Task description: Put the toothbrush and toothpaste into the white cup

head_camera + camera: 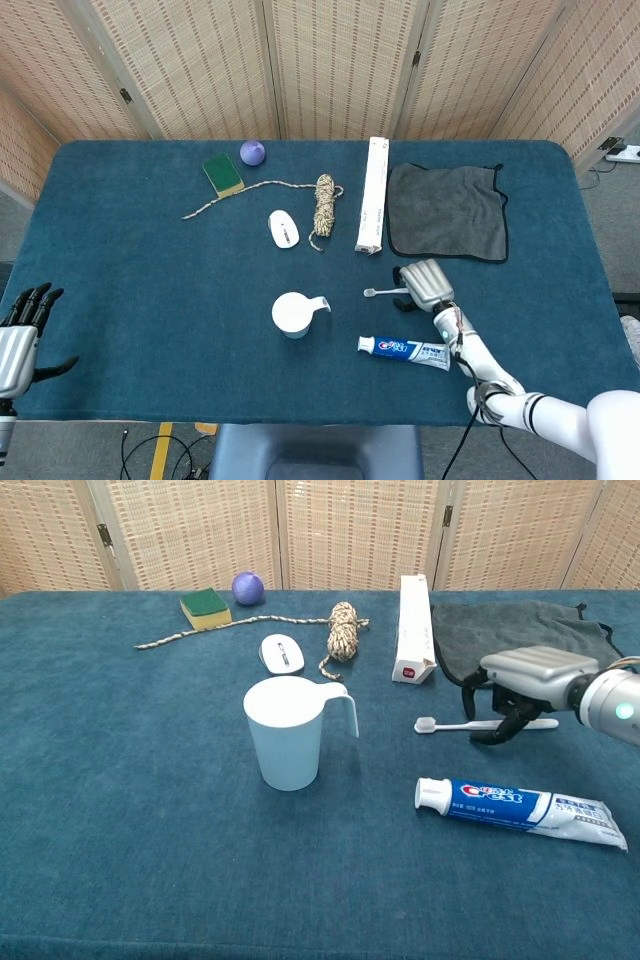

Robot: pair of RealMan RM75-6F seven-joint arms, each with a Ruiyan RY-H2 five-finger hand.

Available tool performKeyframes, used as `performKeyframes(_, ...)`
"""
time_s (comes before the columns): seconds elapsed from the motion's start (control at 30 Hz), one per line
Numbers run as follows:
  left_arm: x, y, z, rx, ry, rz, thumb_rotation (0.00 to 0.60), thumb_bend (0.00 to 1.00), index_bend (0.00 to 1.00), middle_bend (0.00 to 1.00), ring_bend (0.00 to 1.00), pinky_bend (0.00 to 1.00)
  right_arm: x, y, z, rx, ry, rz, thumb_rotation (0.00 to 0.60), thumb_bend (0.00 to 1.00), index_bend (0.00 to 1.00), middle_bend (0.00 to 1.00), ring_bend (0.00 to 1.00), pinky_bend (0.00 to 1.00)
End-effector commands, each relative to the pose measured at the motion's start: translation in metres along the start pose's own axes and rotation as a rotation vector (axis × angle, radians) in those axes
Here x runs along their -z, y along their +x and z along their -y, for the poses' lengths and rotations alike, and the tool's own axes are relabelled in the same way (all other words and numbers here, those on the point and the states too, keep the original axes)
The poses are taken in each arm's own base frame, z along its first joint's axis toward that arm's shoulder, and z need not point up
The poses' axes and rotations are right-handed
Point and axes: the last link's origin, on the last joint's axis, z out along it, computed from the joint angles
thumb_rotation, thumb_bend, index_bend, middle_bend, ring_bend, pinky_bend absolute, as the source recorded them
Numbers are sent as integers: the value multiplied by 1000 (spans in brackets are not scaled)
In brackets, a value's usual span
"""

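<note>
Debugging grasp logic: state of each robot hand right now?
Left robot hand: open, empty, fingers spread at the table's near left edge.
Right robot hand: over the toothbrush handle, fingers curled down; grip cannot be told.

Blue-covered worktop (pixel 150 300) in front of wicker screens. White cup (pixel 293 313) near front middle, handle pointing right. Toothbrush (pixel 384 292) lying flat to its right, bristle end toward cup. Right hand (pixel 424 285) palm down over toothbrush handle end, fingers curled down around it; actual grip not clear. Toothpaste (pixel 404 351) flat just in front of hand. Left hand (pixel 20 335) at front left edge, fingers spread, holding nothing. Grey cloth (pixel 446 210) behind right hand.
</note>
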Motion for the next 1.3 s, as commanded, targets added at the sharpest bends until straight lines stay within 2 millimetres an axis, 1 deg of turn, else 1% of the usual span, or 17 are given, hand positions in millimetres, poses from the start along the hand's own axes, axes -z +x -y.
performKeyframes(0.03,1,0,1,0,4,1,600,117,128,101,105,402,-2,-1,2,1,4,5,600,261,476,978,1000,1000)
performKeyframes(0.13,1,0,2,1,8,0,600,117,128,100,105,402,-2,-1,2,0,6,8,600,286,476,978,1000,1000)
performKeyframes(0.43,0,-2,1,0,4,5,600,117,128,98,105,400,4,-2,-1,10,12,10,600,298,499,978,1000,1000)
performKeyframes(0.63,1,-2,1,-1,6,7,600,117,127,95,105,397,3,-4,-2,14,6,0,600,299,538,984,1000,1000)
performKeyframes(0.9,1,-2,1,-1,10,11,600,117,126,92,105,392,3,-7,-4,28,-4,1,600,299,559,987,1000,1000)
performKeyframes(1.03,0,-2,1,-2,7,10,600,117,126,91,105,392,3,-8,-6,34,-10,1,600,299,594,992,1000,1000)
performKeyframes(1.3,0,-1,1,0,8,6,600,117,123,90,105,391,7,-1,-5,0,-4,-33,600,330,607,993,1000,1000)
